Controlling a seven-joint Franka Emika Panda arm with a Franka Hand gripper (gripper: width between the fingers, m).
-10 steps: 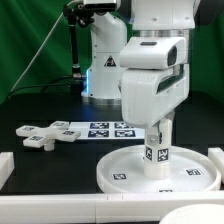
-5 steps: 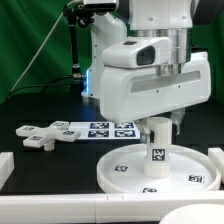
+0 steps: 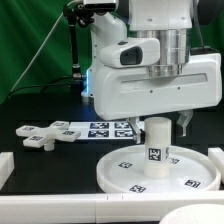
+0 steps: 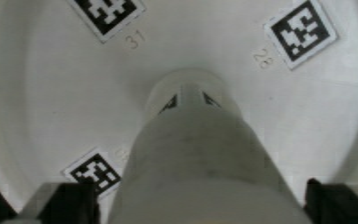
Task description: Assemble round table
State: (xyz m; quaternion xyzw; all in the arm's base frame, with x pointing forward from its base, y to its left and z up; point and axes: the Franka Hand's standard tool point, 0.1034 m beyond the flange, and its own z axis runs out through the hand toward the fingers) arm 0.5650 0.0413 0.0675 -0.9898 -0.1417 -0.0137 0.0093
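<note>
White plastic short thick cylinder leg (image 3: 158, 148): upright at centre of large white rimmed round disc (image 3: 112, 170) | two-finger gripper (image 4: 197, 203): jaws spread, flanking leg's top, not touching | white cross-shaped foot piece (image 3: 40, 136): on table, exterior view's left.

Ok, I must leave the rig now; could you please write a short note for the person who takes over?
Gripper: open, one of its fingers on each side of the leg, not touching it.
Leg: upright in the middle of the round disc; how firmly it sits cannot be told.
Foot piece: lies apart, at the exterior view's left of the marker board.
Done: leg set on disc.
Left: fit the foot piece on the leg.
</note>
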